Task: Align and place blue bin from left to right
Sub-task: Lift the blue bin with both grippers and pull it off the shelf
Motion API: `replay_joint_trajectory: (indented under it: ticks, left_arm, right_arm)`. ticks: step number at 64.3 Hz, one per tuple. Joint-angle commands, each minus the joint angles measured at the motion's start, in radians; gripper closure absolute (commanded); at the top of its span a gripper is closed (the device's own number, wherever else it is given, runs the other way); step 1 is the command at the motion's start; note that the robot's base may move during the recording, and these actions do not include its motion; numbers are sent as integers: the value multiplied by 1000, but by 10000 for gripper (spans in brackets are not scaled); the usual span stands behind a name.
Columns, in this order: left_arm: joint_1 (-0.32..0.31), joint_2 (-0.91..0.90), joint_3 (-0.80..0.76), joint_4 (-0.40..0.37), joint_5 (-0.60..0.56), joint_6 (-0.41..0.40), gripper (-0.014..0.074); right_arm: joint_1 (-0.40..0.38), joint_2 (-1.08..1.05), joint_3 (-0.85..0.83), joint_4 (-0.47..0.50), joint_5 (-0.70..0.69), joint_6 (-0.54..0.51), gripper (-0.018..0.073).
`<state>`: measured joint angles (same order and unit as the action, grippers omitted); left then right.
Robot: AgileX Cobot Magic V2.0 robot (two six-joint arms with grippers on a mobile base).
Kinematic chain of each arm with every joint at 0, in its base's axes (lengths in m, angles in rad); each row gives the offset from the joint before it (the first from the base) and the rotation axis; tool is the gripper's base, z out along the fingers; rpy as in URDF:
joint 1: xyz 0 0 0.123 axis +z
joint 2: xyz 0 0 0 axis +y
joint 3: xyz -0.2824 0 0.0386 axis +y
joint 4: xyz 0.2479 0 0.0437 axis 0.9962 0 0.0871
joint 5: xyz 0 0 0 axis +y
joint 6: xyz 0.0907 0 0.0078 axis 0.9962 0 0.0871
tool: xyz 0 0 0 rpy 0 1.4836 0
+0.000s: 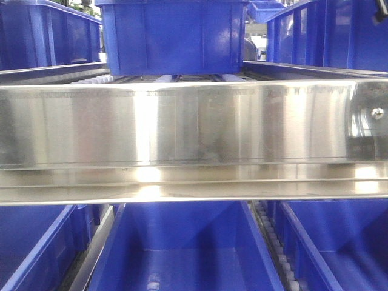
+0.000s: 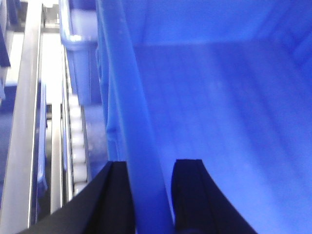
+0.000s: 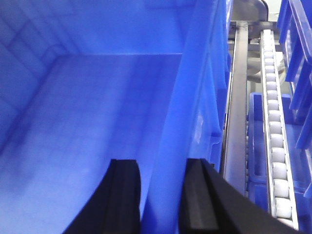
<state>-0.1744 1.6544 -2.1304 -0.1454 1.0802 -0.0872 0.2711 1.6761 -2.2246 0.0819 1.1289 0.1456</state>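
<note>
Bin (image 2: 209, 97) sits on the roller shelf (image 3: 273, 141). Left gripper (image 2: 151, 168) jaws are narrow, pinching the bin's left wall. Right gripper (image 3: 162, 168) jaws are the same on its right wall. Steel rail (image 1: 194, 133) crosses the front view, other bins (image 1: 188, 254) below it.

Front view is bright; I get hard glare bands on the steel rail (image 1: 194, 121) (strongest left of centre), and the background whites are blown out. Both wrist views are soft: the left one washes the blue bin (image 2: 219, 97) pale and hazy, rollers (image 2: 77, 141) are overexposed, and the black fingers (image 3: 124, 195) blur up close.
</note>
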Motion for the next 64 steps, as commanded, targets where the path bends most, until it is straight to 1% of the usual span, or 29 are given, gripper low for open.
replay_joint_trajectory:
  ticks: [1, 21, 48, 64]
  left_arm:
    - [-17, -28, -18, -115, -129, 15, 708]
    - [-17, -28, -18, -115, -144, 15, 708]
    - [-17, -28, -18, -111, -238, 15, 708]
    - [-17, -28, -18, -111, -261, 15, 708]
  right_arm:
    - [11, -20, -18, 70, -107, -40, 627]
    - [11, -20, -18, 70, -114, -40, 627]
    - [11, -20, -18, 70, -114, -40, 627]
    - [11, -20, -18, 70, -116, -40, 627]
